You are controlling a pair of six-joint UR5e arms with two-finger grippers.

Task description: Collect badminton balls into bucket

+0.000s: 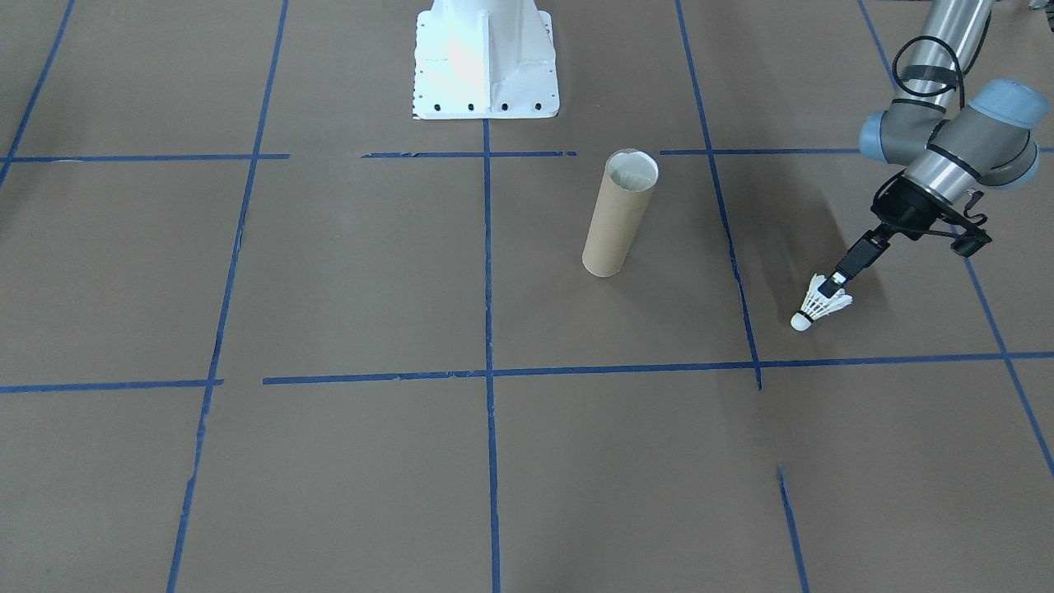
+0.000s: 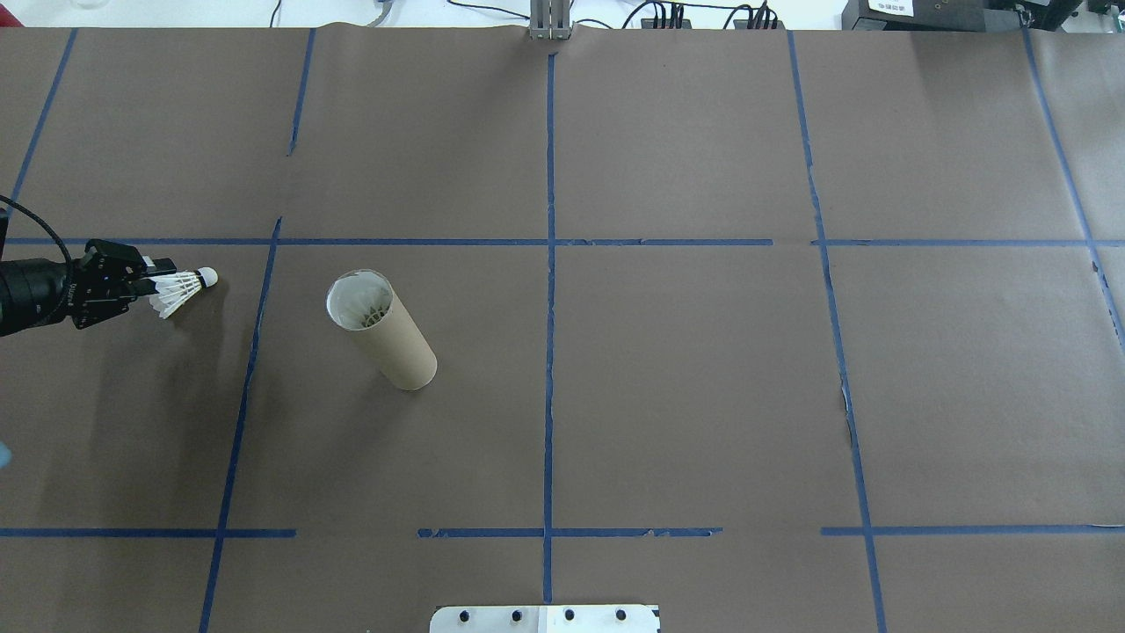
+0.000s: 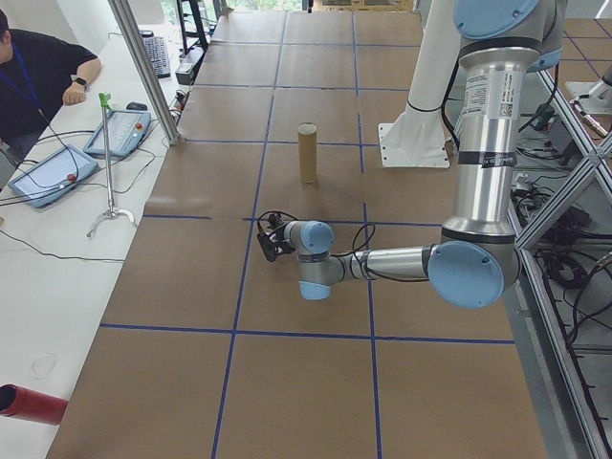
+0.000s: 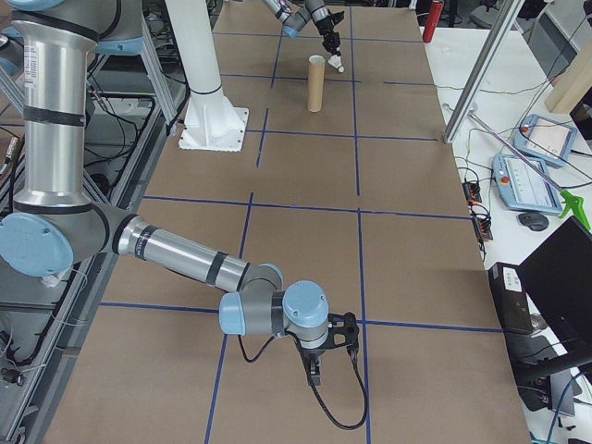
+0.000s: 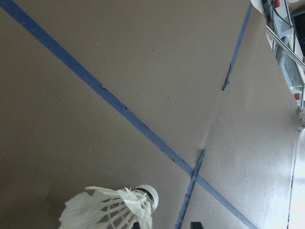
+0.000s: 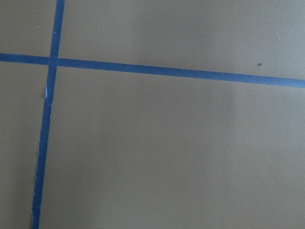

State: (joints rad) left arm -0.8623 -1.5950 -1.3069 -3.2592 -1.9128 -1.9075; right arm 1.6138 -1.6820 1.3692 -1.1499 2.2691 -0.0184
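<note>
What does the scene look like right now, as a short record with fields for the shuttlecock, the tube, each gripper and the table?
shuttlecock: white feather shuttlecock, open gripper fingers at its feather skirt, cork tip pointing away from the gripper
tube: brown cardboard tube standing upright, open at the top, shuttlecock feathers visible inside in the overhead view
left gripper: left gripper open at the shuttlecock, off to one side of the tube
right gripper: seen only in the right side view, state unclear
table: brown paper surface with blue tape grid

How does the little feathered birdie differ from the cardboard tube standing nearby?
The shuttlecock is white and feathery, flaring from a rounded tip; the tube is plain brown, straight-sided cardboard. The shuttlecock is far smaller. It is at the open fingers of the left end effector, while the tube stands upright by itself, open at the top.
</note>
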